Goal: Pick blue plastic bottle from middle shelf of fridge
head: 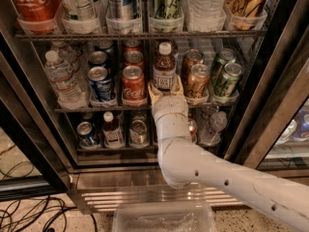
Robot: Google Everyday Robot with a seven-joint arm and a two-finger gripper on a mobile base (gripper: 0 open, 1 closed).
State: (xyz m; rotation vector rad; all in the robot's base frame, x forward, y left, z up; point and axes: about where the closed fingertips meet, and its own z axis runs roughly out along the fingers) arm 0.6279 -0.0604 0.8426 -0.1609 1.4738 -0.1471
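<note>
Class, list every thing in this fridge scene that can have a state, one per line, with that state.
fridge: open, arm reaching in.
middle shelf: level, fully stocked.
blue plastic bottle: upright, capped, on the middle shelf.
gripper: at the blue plastic bottle's base.
red can: upright, beside that bottle.

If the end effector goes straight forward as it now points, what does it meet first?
Most likely the blue plastic bottle on the middle shelf; the end effector is at its base, though depth is unclear.
</note>
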